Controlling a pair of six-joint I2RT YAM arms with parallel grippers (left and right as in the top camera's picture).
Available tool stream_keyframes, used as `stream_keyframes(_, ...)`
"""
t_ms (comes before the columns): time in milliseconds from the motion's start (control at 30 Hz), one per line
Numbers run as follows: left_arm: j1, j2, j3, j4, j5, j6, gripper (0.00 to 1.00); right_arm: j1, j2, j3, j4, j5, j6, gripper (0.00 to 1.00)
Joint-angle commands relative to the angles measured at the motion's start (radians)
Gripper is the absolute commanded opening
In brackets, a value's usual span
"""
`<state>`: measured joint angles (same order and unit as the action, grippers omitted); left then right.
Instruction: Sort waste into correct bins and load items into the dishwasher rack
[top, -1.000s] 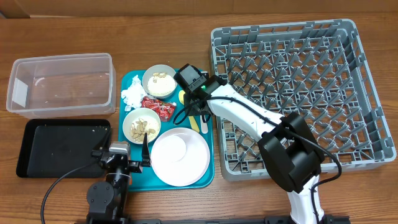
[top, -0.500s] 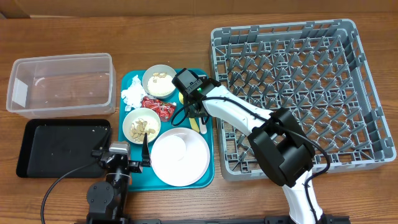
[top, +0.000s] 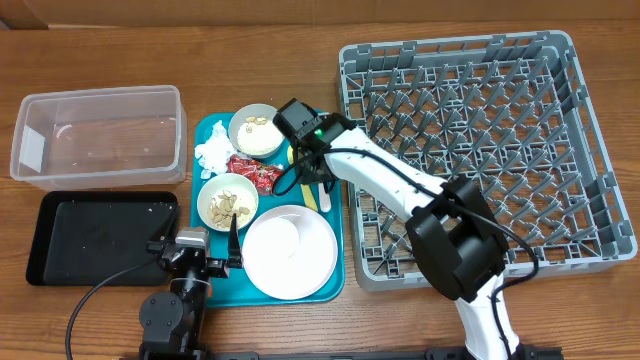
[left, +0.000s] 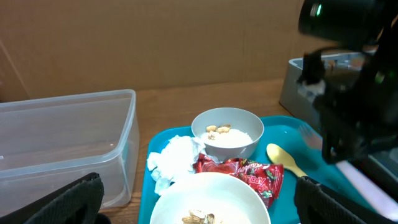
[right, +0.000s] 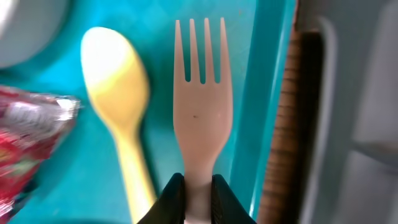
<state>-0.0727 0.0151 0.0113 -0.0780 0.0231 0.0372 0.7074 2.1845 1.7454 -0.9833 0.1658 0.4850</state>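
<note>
Snugly, the right claw (right: 193, 198) pinches the fork (right: 198, 118) handle, spoon (right: 117, 74) alongside, tray rim (right: 273, 93) close by; left claw (left: 199, 186) gapes empty.

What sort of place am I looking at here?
Likely a robotics test bench staged for dish-clearing, not a real kitchen: a dishwasher rack and teal tray of used bowls on a wooden table, plain cardboard wall behind.

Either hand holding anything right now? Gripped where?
Right hand is shut on the fork, pinching its handle just below the head. Left hand is open, holding nothing.
</note>
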Motion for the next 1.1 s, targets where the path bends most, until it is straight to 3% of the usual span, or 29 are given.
stream_keyframes(0,-0.006,-0.010,-0.006,0.002,0.000,0.019,1.00,-0.003,-0.124,0.081,-0.039,0.018,-0.023,0.09)
stream_keyframes(300,-0.006,-0.010,-0.006,0.002,0.000,0.019,1.00,-0.057,-0.320,0.103,-0.093,0.046,-0.101,0.09)
stream_keyframes(500,-0.006,-0.010,-0.006,0.002,0.000,0.019,1.00,-0.145,-0.325,0.078,-0.117,0.043,-0.144,0.10)
stream_keyframes(733,-0.006,-0.010,-0.006,0.002,0.000,0.019,1.00,-0.200,-0.325,-0.062,-0.009,0.035,-0.254,0.12)
stream_keyframes(967,-0.006,-0.010,-0.006,0.002,0.000,0.019,1.00,-0.203,-0.325,-0.156,0.065,-0.013,-0.308,0.30)
stream_keyframes(1067,-0.006,-0.010,-0.006,0.002,0.000,0.019,1.00,-0.202,-0.328,-0.136,0.048,-0.013,-0.307,0.49)
